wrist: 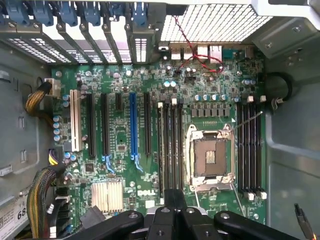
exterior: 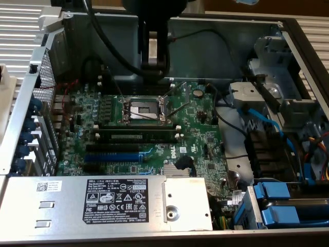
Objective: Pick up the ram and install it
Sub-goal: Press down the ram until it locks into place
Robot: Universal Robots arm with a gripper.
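Exterior view: we see an open computer case [exterior: 51, 31] with the green motherboard [exterior: 82, 110] lying flat inside, and the arm's gripper [exterior: 152, 64] hanging above the board's far edge, just beyond the empty processor socket [exterior: 142, 110]. Its fingers are clenched together and carry nothing.

The ram [exterior: 136, 137] looks to us already seated: a green stick with a pale label stands in a slot on the near side of the socket, between that socket and the blue slot [exterior: 110, 156]. In the wrist view we see the same bank [wrist: 170, 150] beside the socket, with the gripper [wrist: 172, 200] low over the board's edge.

We judge the pick-up and the placing to be done. Whether the stick is pressed fully home, with its 2 white end clips locked, we cannot tell.
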